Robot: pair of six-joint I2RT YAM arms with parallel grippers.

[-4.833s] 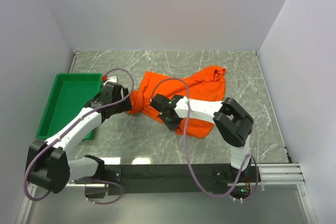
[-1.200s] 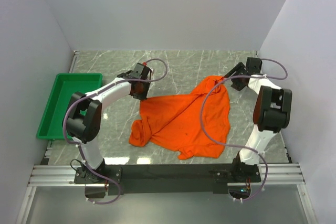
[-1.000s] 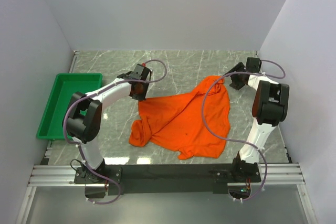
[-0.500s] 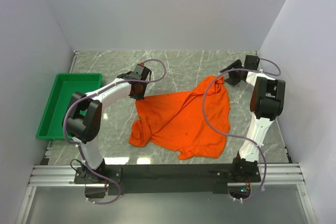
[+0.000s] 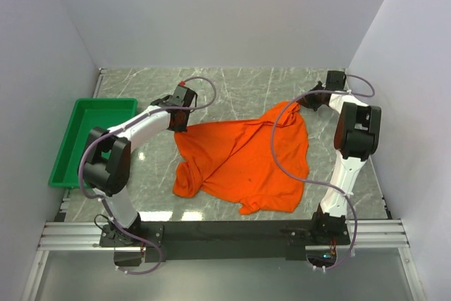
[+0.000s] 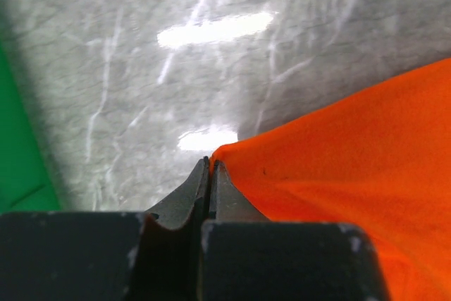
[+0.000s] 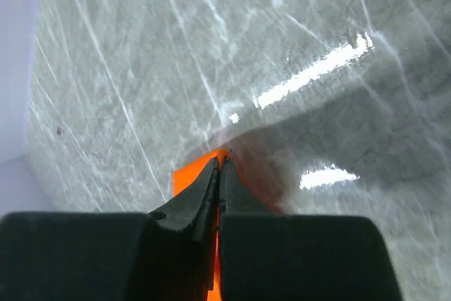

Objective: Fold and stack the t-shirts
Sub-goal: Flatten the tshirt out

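Where the counter (image 5: 232, 84) runs nearest the arm bases, the orange t-shirt (image 5: 243, 163) lies unfolded and rumpled. Its near left corner is bunched into a lump; its near right hem lies flatter. Farther back the cloth fans out toward two far corners.

Left end effector (image 6: 211, 168): jaws pressed together on the far left corner, cloth pinched thin between the tips.

Right end effector (image 7: 220, 166): likewise clamped on the far right corner, with only a sliver of orange showing at the tips.

Green bin (image 5: 106, 100) sits at the left edge, apart from the shirt.

Step in hand, as I judge it: spreading the shirt flat before any fold.

Risks:
- The right grip looks shallow, so a hard pull could slip the cloth free.
- Uneven pull between the arms could skew the shirt.
- The bunched near corner may drag and hold its creases.
- Too low a lift would scrape fabric along the counter.
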